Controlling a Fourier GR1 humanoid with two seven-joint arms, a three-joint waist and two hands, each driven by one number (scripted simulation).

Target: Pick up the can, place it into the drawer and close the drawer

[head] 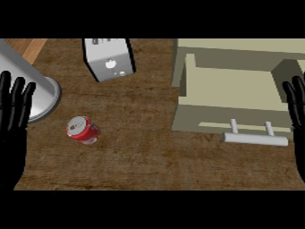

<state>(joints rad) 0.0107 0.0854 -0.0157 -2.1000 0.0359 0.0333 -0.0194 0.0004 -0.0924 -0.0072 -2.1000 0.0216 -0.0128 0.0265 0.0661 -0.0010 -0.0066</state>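
Red can [82,130] upright on the wooden counter, left of the open beige drawer [230,91]

Red can [82,129] stands on counter [148,161] beside open drawer [230,96]

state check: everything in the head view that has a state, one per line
can: upright on the counter, untouched
drawer: pulled open, nothing visible inside
drawer handle: free, no hand on it
toaster: standing on the counter, slots cannot be seen
left hand: open, resting at the left edge
right hand: open, resting at the right edge
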